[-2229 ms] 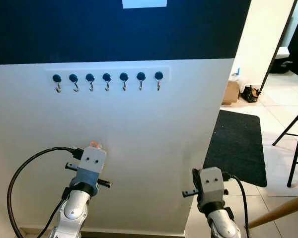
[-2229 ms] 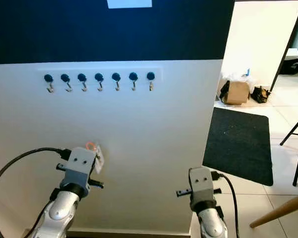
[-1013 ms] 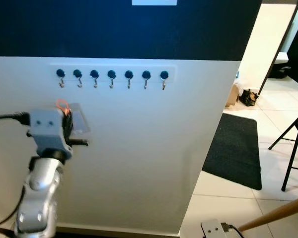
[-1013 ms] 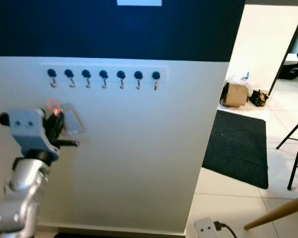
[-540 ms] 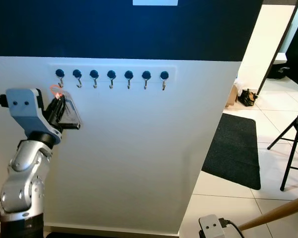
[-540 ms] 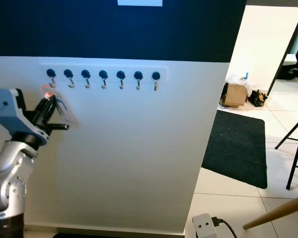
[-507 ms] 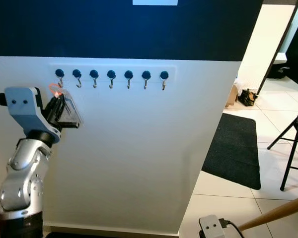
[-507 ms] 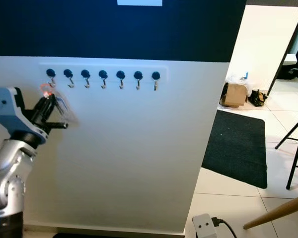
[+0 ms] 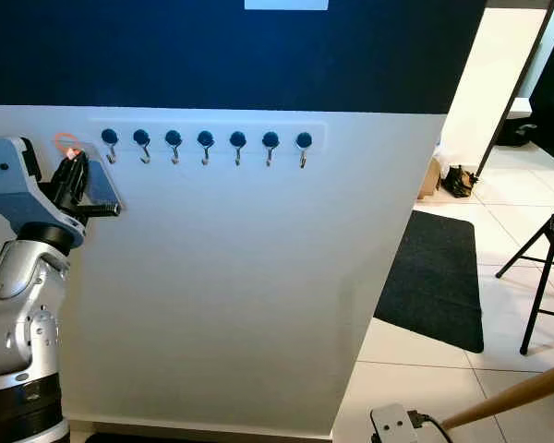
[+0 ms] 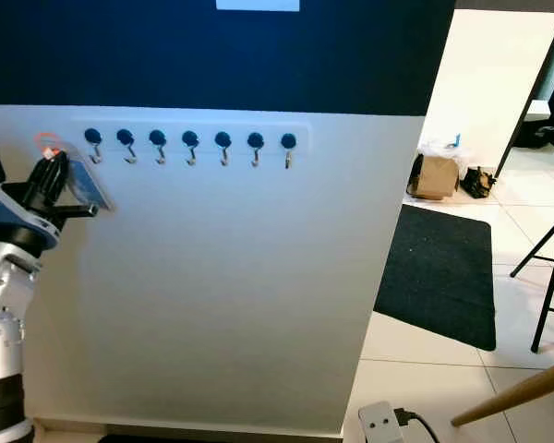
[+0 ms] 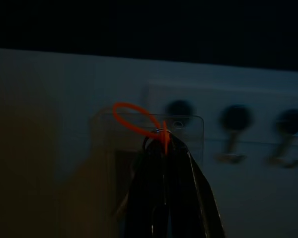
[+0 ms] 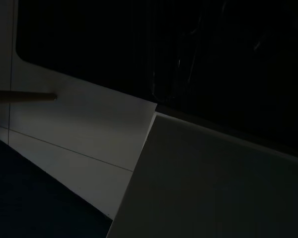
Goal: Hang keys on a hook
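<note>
Left gripper [image 9: 74, 173] is raised at the wall, just left of the hook rail [image 9: 208, 138], fingers clamped on the keys [image 11: 161, 136]. What's actually visible of the keys is an orange loop [image 9: 66, 144] sticking up above the fingertips and a clear flat tag [image 9: 100, 186] hanging on the right side of the fingers. In the left wrist view the loop sits just left of the blurred leftmost hook [image 11: 179, 110], with the tag behind it.

Right arm is low and idle. Its wrist housing [image 9: 396, 425] peeks in at the near edge; can't tell whether that gripper is parted or closed.

The rail has seven blue-knobbed hooks, all bare. The leftmost hook [image 9: 110, 140] is just right of the loop, at about the same height. Nothing is hung yet.

Risks from here, my read:
- The loop is thin and floppy and the hook tip is small. If the approach comes in level or from the side, the loop slides off the knob instead of dropping over the tip.
- The loop looks to lie left of the hook. Opening the fingers before it's actually seated means the keys fall to the floor at the base of the wall.
- The tag can drag against the wall and twist the loop out of plane.
- The wrist view is dark and the hooks are out of focus, so close-range alignment is weak.
- Fingertips are close to the wall, so pushing forward could bump the rail.
</note>
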{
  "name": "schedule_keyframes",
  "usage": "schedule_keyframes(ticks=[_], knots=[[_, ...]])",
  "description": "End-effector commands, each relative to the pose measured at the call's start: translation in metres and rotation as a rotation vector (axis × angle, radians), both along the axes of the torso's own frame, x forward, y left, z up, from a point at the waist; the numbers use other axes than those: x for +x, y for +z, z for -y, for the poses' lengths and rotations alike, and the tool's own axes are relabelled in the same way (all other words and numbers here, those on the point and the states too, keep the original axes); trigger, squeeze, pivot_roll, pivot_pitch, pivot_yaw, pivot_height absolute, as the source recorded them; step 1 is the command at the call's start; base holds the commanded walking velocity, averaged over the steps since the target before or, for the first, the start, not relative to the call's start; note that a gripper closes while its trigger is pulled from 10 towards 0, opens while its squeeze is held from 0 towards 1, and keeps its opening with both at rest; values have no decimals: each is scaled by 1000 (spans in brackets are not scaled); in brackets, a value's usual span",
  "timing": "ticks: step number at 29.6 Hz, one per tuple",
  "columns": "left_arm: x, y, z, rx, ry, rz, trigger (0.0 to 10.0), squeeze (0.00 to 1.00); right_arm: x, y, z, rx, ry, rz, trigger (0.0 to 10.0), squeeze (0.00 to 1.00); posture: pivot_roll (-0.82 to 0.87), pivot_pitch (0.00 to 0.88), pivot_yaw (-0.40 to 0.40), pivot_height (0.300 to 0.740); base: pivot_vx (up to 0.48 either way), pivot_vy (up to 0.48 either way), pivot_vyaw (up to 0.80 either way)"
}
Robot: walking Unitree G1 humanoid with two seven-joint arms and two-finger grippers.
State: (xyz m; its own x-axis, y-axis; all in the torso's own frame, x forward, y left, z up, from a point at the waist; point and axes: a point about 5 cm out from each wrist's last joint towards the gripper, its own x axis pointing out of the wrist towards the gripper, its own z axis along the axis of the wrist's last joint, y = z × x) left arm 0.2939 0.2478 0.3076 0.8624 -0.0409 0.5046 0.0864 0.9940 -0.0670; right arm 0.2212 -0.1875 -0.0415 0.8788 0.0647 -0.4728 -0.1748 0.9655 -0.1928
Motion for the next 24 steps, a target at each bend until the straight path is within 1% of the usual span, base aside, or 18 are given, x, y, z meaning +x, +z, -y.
schedule_keyframes(ticks=[1,2,4,5,8,10,16,24], knots=[[-5,1,9,23,-81,0,10000,0,-5,-4,-1,0,-4,-20,10000,0,78,98,36,740,0,0,0],[-5,1,9,23,-81,0,10000,0,-5,-4,-1,0,-4,-20,10000,0,78,98,36,740,0,0,0],[-7,-3,16,25,-132,-14,10000,0,-5,-4,-1,1,-4,-21,10000,0,79,101,35,740,0,0,0],[-7,-3,16,25,-132,-14,10000,0,-5,-4,-1,1,-4,-21,10000,0,79,101,35,740,0,0,0],[-9,-6,23,23,-162,-23,10000,0,-5,-5,-1,0,-1,-23,10000,0,81,104,32,740,0,0,0],[-9,-7,24,21,-167,-26,10000,0,-5,-5,-1,-1,0,-24,10000,0,80,105,32,740,0,0,0],[-7,-11,19,12,-138,-41,10000,0,-6,-5,0,-4,-1,-27,10000,0,77,104,31,740,0,0,0],[-4,-12,17,6,-131,-50,10000,0,-5,-5,0,-5,-3,-26,10000,0,73,102,32,740,0,0,0]])
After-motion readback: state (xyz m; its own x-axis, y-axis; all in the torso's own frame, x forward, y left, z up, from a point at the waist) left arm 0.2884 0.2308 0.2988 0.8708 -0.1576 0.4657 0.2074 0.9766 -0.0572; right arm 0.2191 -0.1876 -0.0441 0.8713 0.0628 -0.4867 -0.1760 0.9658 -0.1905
